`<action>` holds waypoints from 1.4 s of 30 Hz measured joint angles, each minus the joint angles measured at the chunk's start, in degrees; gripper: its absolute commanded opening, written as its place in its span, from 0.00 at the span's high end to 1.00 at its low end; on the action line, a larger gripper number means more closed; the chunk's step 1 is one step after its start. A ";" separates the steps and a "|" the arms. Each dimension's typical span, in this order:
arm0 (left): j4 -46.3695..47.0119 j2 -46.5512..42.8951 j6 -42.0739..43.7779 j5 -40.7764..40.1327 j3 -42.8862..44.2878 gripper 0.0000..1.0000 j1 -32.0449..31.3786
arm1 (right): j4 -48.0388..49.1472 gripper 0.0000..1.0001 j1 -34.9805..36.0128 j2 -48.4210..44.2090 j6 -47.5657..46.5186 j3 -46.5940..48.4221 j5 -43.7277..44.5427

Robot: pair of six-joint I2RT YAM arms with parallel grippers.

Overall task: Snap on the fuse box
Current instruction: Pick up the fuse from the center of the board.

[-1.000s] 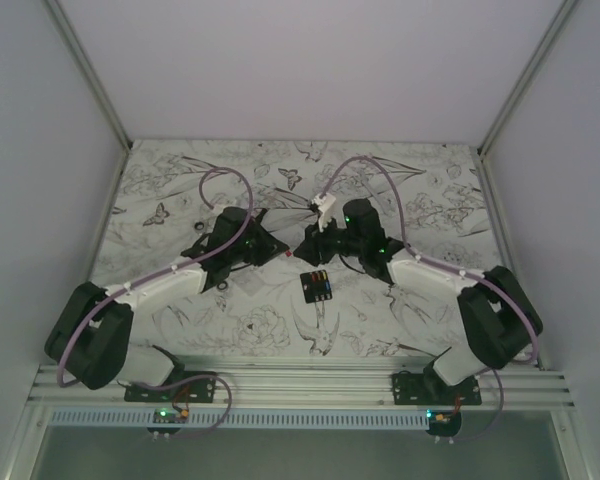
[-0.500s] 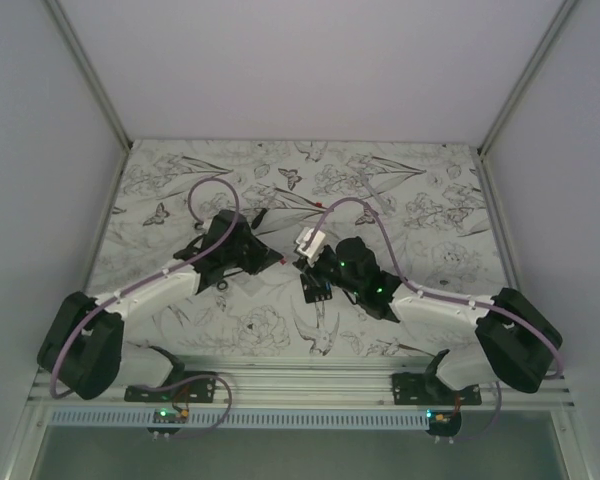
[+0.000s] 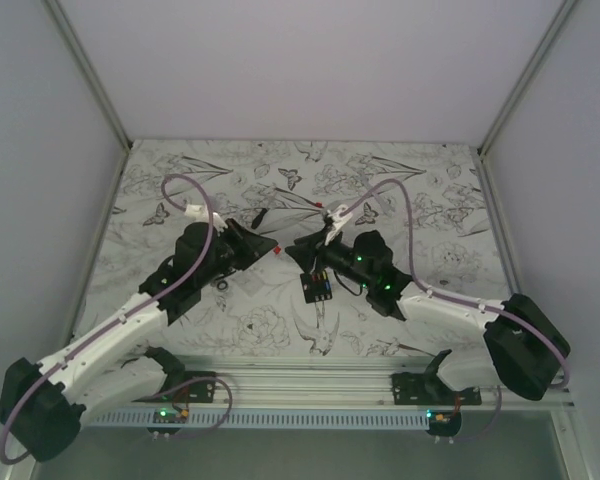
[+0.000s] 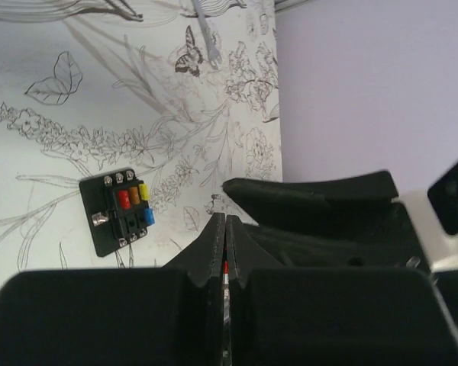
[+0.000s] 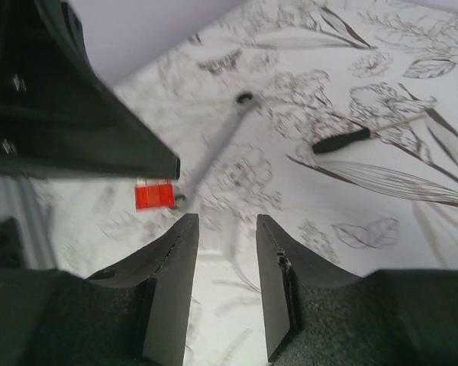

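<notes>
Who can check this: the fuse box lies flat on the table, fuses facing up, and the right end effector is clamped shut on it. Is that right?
No. The right end effector is not clamped on the fuse box: the right wrist view shows its jaws apart with only the table between them. The fuse box does lie flat, fuses facing up.

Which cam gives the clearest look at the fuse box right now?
Left wrist. The fuse box sits fully in view there, top face toward the camera, with red, orange, yellow and blue fuses easy to tell apart. Top external shows it only as a small dark block, colours barely resolved. Right wrist does not show it.
</notes>
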 measured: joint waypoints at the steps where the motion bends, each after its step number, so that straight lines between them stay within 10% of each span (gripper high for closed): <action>1: 1.51 -1.20 0.81 -0.35 -1.11 1.00 -0.44 | 1.81 0.58 -0.61 -0.24 3.61 -0.39 -0.55; 18: 14.67 -7.89 4.33 -9.01 -8.26 1.00 -5.75 | 25.86 0.59 -2.21 -0.83 41.75 -8.59 -3.43; 42: 19.76 -10.01 -0.37 -15.15 -8.68 1.00 -9.86 | 38.69 0.76 -1.75 8.24 51.56 -5.44 -7.39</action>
